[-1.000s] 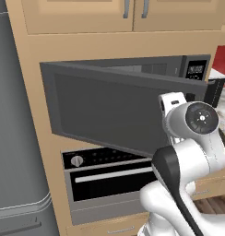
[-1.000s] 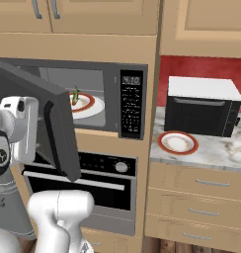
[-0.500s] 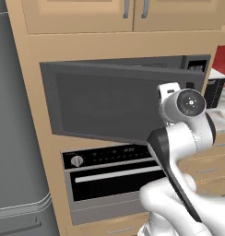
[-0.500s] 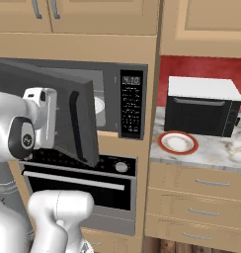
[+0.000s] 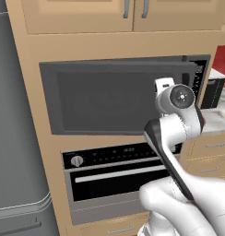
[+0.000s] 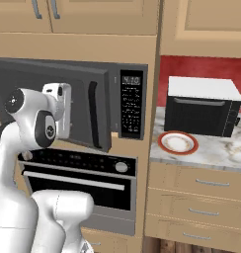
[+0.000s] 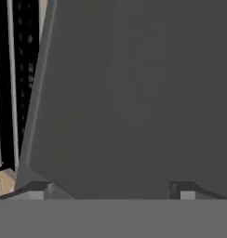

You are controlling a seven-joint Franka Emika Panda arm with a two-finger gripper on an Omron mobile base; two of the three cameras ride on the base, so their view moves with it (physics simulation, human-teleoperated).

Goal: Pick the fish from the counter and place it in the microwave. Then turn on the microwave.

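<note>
I have the gripper [image 7: 110, 188] right up against the outer face of the microwave [image 6: 68, 94] door [image 5: 114, 99], jaws spread wide and holding nothing. In the hand view the two finger tips [image 7: 40, 189] sit at the bottom with the flat grey door panel across them.

I judge the step in hand is swinging this door shut, and it is nearly there: in the right base view its handle [image 6: 93, 114] edge stands just off the button panel [image 6: 131, 106] (a narrow gap is left). To do it well I want to push flat and square with the hand, follow the door's arc around its left hinge, and ease off as it latches, so the hand does not skid toward the handle or strike the panel. The buttons come after.

The fish I cannot see; the door covers the cavity, so presumably it lies inside, and I cannot tell its long axis or heading. The red-rimmed plate [image 6: 178, 143] on the counter [image 6: 211, 153] carries no fish.
</note>
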